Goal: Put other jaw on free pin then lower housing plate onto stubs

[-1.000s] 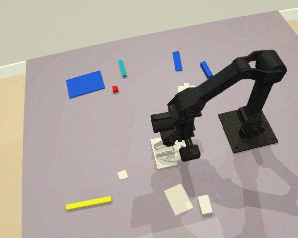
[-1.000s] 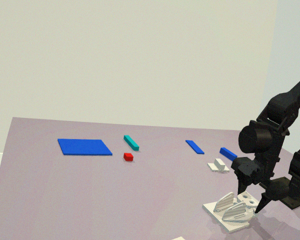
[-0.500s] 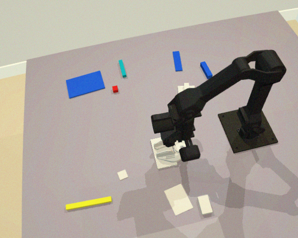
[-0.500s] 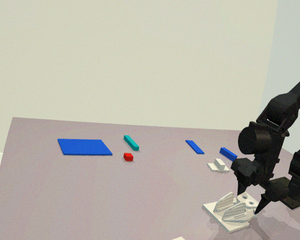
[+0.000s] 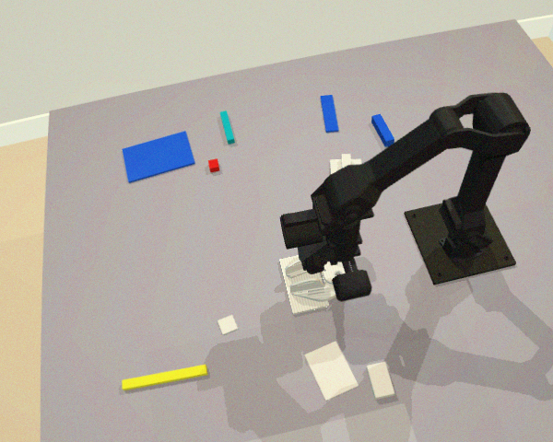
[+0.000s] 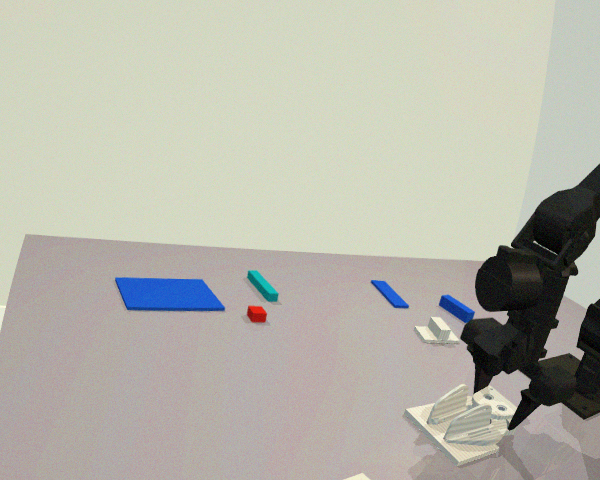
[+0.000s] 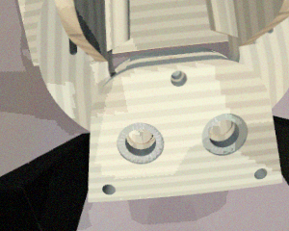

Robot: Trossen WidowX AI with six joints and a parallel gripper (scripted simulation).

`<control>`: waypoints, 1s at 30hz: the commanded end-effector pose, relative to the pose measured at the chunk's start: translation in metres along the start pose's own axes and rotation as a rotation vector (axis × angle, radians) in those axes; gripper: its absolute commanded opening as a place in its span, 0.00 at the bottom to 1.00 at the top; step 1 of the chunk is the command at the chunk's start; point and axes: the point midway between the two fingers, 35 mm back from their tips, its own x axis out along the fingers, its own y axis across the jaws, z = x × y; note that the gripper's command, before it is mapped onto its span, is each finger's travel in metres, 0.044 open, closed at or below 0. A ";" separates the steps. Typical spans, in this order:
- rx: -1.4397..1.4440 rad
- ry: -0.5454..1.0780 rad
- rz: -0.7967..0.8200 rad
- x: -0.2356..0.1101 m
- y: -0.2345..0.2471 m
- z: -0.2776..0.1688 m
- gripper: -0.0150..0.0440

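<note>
My gripper point(image 6: 493, 410) point(image 7: 178, 135) is shut on the white housing plate point(image 6: 497, 402) point(image 7: 183, 106), one finger on each side. The plate is over the rear of the ribbed white base point(image 5: 299, 307) point(image 6: 459, 454). Light round ends show inside both plate holes in the wrist view, a little off-centre. Whether the plate is fully seated cannot be told. One curved jaw point(image 5: 310, 290) point(image 6: 471, 424) and the other jaw point(image 6: 449, 404) stand side by side on the base, extending out from under the plate. The gear teeth and lower pins are hidden.
A white stepped piece point(image 5: 345, 160) point(image 6: 439, 329) lies behind the arm. Two pale blocks point(image 5: 331, 369) point(image 5: 381, 380), a small white tile point(image 5: 227, 324) and a yellow bar point(image 5: 165, 377) lie in front. A blue panel point(image 5: 158, 157), teal bar point(image 5: 227, 126) and red cube point(image 5: 213, 165) lie far left.
</note>
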 end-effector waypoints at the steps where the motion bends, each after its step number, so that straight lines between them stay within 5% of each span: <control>1: -0.002 0.001 -0.002 0.002 0.000 0.000 0.85; 30: 0.000 0.001 -0.002 0.007 0.000 0.000 0.85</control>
